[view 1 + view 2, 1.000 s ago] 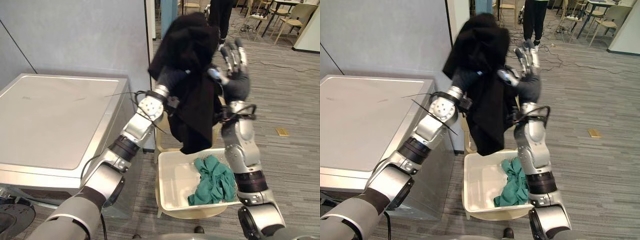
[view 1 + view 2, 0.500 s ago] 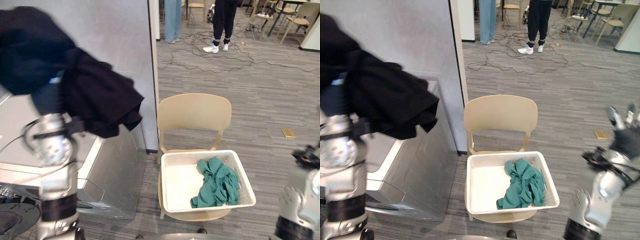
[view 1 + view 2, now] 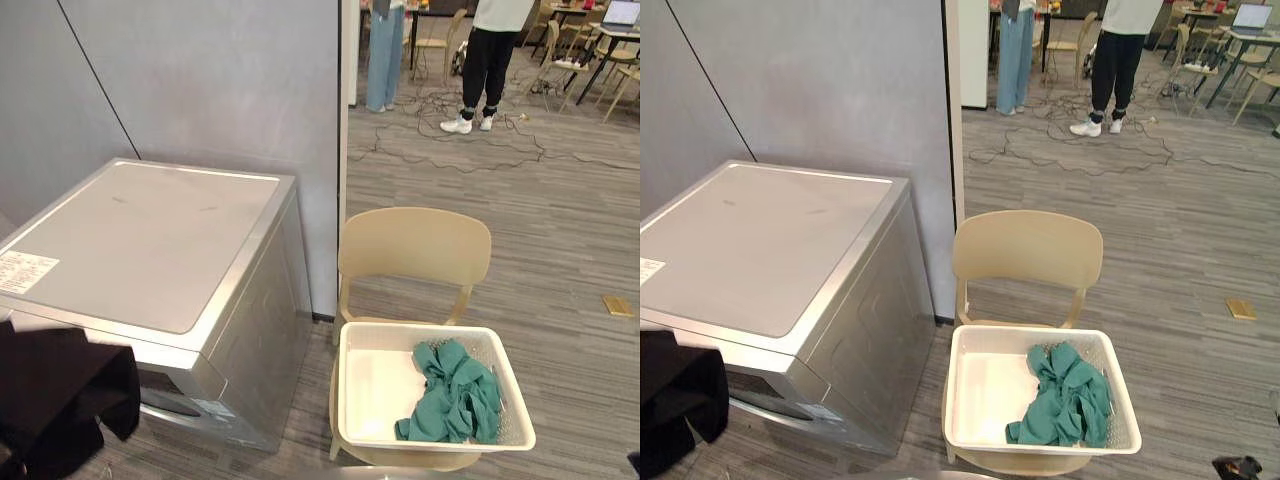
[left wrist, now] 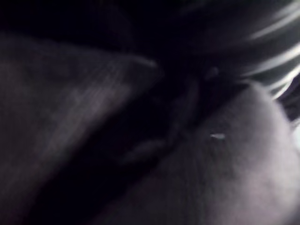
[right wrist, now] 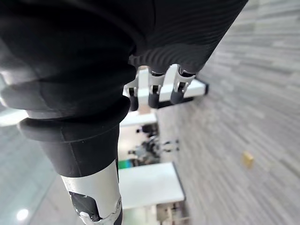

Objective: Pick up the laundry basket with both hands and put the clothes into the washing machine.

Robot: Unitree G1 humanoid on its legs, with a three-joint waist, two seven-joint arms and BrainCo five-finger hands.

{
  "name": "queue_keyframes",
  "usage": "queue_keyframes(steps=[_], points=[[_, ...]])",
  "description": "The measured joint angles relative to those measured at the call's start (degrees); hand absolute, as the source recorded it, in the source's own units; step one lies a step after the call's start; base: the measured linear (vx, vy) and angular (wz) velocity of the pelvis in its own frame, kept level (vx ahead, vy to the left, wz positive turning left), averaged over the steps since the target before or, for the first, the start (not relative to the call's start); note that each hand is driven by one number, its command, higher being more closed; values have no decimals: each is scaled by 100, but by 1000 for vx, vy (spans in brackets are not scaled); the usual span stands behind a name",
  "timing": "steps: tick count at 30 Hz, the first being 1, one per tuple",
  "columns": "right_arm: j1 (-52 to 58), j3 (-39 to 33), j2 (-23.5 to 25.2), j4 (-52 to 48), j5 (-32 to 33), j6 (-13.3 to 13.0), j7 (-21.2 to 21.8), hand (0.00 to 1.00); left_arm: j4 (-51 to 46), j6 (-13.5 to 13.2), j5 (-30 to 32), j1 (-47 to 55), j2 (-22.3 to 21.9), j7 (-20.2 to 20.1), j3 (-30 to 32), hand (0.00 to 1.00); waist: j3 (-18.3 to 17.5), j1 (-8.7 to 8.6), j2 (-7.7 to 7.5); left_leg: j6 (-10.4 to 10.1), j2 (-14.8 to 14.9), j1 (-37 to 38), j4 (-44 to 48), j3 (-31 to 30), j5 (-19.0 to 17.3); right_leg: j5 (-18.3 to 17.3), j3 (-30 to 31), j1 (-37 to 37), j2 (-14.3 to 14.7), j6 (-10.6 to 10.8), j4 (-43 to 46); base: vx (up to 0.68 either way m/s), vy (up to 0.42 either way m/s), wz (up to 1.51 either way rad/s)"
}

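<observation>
A black garment [image 3: 60,400] hangs at the lower left, in front of the silver washing machine [image 3: 150,240]; the same dark cloth [image 4: 93,117] lies right over the left wrist camera, so my left hand is hidden under it. The white laundry basket [image 3: 372,385] rests on the seat of a beige chair [image 3: 415,245], right of the machine, with a crumpled green garment [image 3: 455,395] in its right half. My right hand [image 5: 157,89] is out over bare floor, away from the basket, its fingers side by side and holding nothing.
A grey partition wall [image 3: 220,90] stands behind the machine. Cables [image 3: 440,150] lie on the floor further back, where a person's legs [image 3: 485,70] stand beside another person's in pale blue trousers [image 3: 382,55]. Chairs and tables are at the far right. Open floor lies right of the basket.
The camera has shifted. The black garment came down from high at the left to low in front of the machine. My right arm has dropped out of the eye views.
</observation>
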Motion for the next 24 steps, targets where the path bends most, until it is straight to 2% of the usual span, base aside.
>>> queue_keyframes(steps=[2, 4, 5, 6, 8, 9, 10, 13, 14, 17, 21, 24], points=[[-50, 44, -6, 1017, 226, 17, 4, 0, 1316, 169, -98, -223, -340, -84, -193, 100, -17, -3, -2, 15, 2, 22, 2, -1, 14, 6, -3, -3, -4, 7, 62, 0, 0, 0], [-99, 115, -21, 1714, 342, 83, 76, 0, 2255, 298, -93, -384, -494, -121, -359, 100, -16, -6, -3, 14, 1, 38, 8, 2, 14, -5, -2, -3, -10, 7, 97, 0, 0, 0], [-156, 224, -41, 2318, 387, 115, 171, 0, 3083, 399, -77, -468, -484, -153, -661, 100, -16, -18, -16, 10, 6, 38, 21, 11, 11, -5, 5, -2, -4, 7, 101, 0, 0, 0], [-198, 296, -51, 2639, 410, 133, 204, 0, 3487, 456, -71, -537, -474, -178, -789, 100, -13, -24, -22, 6, 11, 41, 27, 20, 8, -6, 13, -1, 0, 6, 103, 4, -8, -10], [-423, 677, -102, 3966, 551, 244, 342, 0, 4864, 637, -27, -777, -483, -277, -1179, 100, -21, -33, -39, -29, 82, 122, 37, 177, -25, -8, 159, -5, 61, -2, 132, 8, -16, -29], [-469, 745, -111, 4285, 549, 276, 407, 0, 5140, 670, -3, -831, -474, -308, -1220, 100, -26, -41, -49, -36, 98, 144, 47, 209, -42, -16, 187, -6, 76, -14, 140, -4, -24, -38], [-540, 756, -130, 4942, 543, 462, 616, 0, 5739, 754, 115, -992, -449, -425, -1262, 100, -27, -45, -51, -44, 142, 161, 125, 304, -121, -37, 272, -38, 116, -36, 180, -9, -16, -27], [-586, 624, -149, 5629, 538, 654, 768, 0, 6247, 812, 197, -1134, -435, -503, -1241, 100, 3, -31, -63, -52, 197, 236, 117, 492, -173, -46, 441, -107, 181, -55, 188, 5, -12, -35], [-601, 375, -161, 5807, 538, 703, 851, 0, 6450, 827, 258, -1215, -431, -578, -1235, 100, 9, -49, -20, -52, 200, 287, 71, 582, -172, -44, 522, -115, 194, -54, 185, 47, -1, -34], [-648, 129, -180, 5960, 538, 709, 877, 0, 6636, 829, 447, -1368, -428, -654, -1271, 100, 38, -46, 30, -52, 222, 455, -63, 825, -172, -40, 740, -173, 246, -57, 186, 46, 14, -42], [-1014, 152, -219, 6314, 546, 738, 1007, 0, 6849, 827, 1092, -1681, -452, -740, -1729, 100, 137, -62, 43, -89, 273, 587, -140, 1208, -199, -3, 1081, -309, 361, -70, 181, 39, 7, -44], [-1198, 204, -227, 6313, 543, 737, 1015, 0, 6995, 831, 1217, -1764, -436, -750, -2138, 100, 245, -92, 70, -89, 272, 673, -162, 1366, -198, -3, 1183, -309, 386, -69, 180, 40, 11, -22]])
